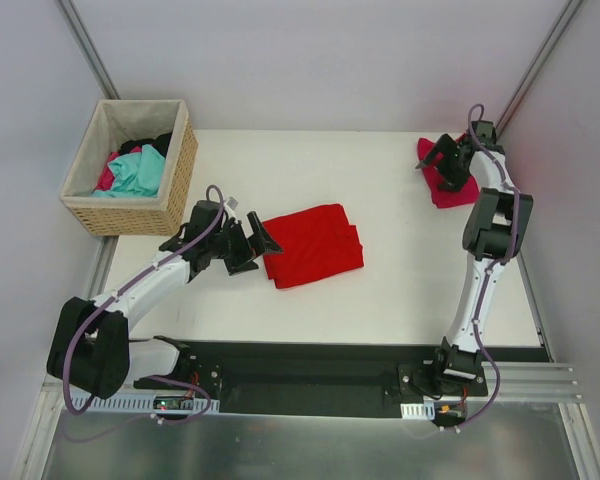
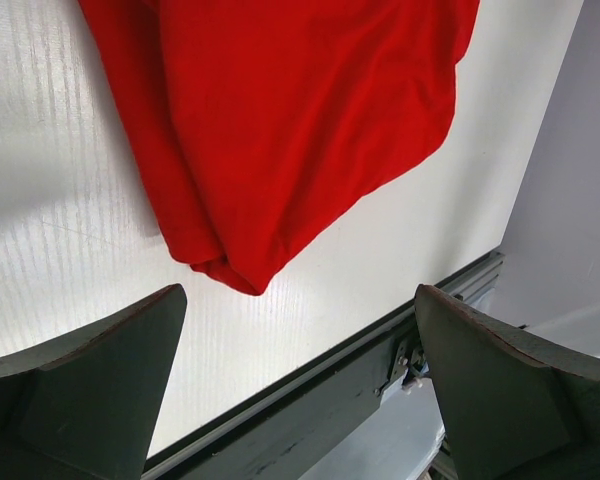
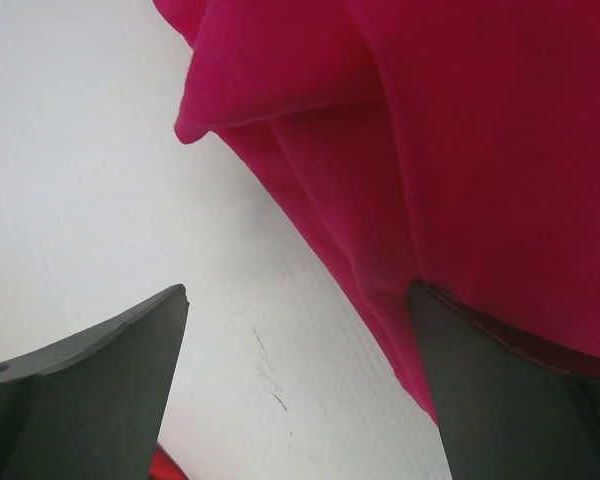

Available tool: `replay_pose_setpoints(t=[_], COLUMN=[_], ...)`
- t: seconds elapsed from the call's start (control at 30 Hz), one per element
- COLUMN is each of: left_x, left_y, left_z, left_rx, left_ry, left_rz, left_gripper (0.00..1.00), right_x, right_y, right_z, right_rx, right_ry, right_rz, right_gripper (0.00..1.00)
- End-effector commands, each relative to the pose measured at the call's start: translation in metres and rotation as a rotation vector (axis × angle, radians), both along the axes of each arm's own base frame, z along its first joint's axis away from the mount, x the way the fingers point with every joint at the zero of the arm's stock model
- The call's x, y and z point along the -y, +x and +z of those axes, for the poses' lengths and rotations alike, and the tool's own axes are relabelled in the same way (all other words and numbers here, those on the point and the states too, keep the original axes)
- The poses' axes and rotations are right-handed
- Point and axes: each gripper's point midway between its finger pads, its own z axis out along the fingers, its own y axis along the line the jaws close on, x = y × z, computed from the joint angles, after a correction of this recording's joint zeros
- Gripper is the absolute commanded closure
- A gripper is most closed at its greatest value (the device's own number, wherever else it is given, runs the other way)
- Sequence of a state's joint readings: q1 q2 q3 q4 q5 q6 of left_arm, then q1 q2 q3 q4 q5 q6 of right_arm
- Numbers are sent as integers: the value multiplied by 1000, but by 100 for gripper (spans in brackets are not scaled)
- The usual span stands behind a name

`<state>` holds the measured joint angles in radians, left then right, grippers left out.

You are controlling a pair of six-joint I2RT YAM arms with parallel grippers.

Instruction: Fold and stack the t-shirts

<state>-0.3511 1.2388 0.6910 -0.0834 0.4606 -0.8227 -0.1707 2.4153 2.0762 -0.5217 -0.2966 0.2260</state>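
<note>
The bright red t-shirt (image 1: 313,243) lies folded in a rough square at the table's middle; the left wrist view shows its corner (image 2: 280,130) on the white surface. My left gripper (image 1: 252,240) is open just left of its edge, with nothing between the fingers. A magenta-pink t-shirt (image 1: 442,183) lies folded at the far right corner. My right gripper (image 1: 448,160) is open over its near-left edge, one finger (image 3: 500,390) against the cloth (image 3: 460,130), the other over bare table.
A wicker basket (image 1: 178,170) with teal, pink and dark clothes stands at the far left corner. The table's black front rail (image 1: 310,358) runs between the arm bases. Grey walls close in at the back and right.
</note>
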Motion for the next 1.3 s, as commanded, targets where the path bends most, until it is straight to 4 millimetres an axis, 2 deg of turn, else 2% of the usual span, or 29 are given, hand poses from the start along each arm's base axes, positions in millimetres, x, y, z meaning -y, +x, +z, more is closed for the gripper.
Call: replay_pose_setpoints(t=[0.0, 0.03, 0.07, 0.13, 0.17, 0.27, 0.33, 0.37, 0.43, 0.5, 0.53, 0.6, 0.63, 0.73, 0.77, 0.83, 0.87, 0.93, 1.1, 1.13, 1.27], left_x=[-1, -1, -2, -3, -4, -6, -8, -8, -10, -11, -12, -13, -14, -17, -19, -21, -22, -26, -31, -32, -35], left_y=[6, 5, 5, 3, 3, -1, -4, -6, -10, -14, -17, -21, -24, -30, -33, -39, -42, -47, -59, -61, -65], left_z=[15, 13, 14, 14, 14, 16, 15, 16, 16, 21, 18, 24, 22, 24, 22, 22, 25, 19, 19, 19, 25], left_rx=[49, 45, 48, 51, 56, 65, 70, 72, 79, 98, 91, 110, 106, 120, 112, 116, 124, 117, 121, 122, 139], left_ry=[-25, -24, -24, -25, -24, -29, -30, -32, -38, -50, -49, -64, -62, -67, -59, -62, -68, -60, -54, -52, -49], left_rz=[16, 18, 19, 25, 31, 39, 48, 49, 52, 55, 59, 62, 63, 70, 73, 75, 77, 83, 87, 90, 88], left_gripper=[1, 1, 1, 1, 1, 1, 1, 1, 1, 1, 1, 1, 1, 1, 1, 2, 1, 1, 2, 2, 1], right_x=[-27, -31, -38, -46, -56, -75, -85, -93, -99, -111, -115, -125, -129, -143, -153, -165, -167, -172, -193, -201, -226], right_y=[-31, -34, -36, -47, -49, -67, -72, -83, -91, -113, -111, -133, -134, -148, -153, -168, -171, -182, -197, -202, -198], right_z=[-18, -19, -11, -18, -12, -19, -12, -20, -15, -29, -15, -21, -10, -7, -5, -10, -7, -14, -18, -19, -13], right_rx=[-123, -127, -118, -145, -141, -176, -163, -188, -179, -225, -170, -199, -167, -170, -171, -179, -166, -179, -172, -173, -144], right_ry=[78, 74, 68, 66, 70, 72, 64, 54, 51, 45, 51, 39, 38, 26, 40, 31, 18, 9, 25, 24, 7], right_rz=[-3, 2, 14, 21, 31, 57, 71, 86, 93, 108, 110, 119, 124, 144, 163, 187, 180, 189, 198, 214, 251], right_gripper=[3, 4, 3, 3, 3, 3, 3, 3, 3, 4, 3, 3, 3, 3, 3, 3, 3, 4, 3, 3, 3])
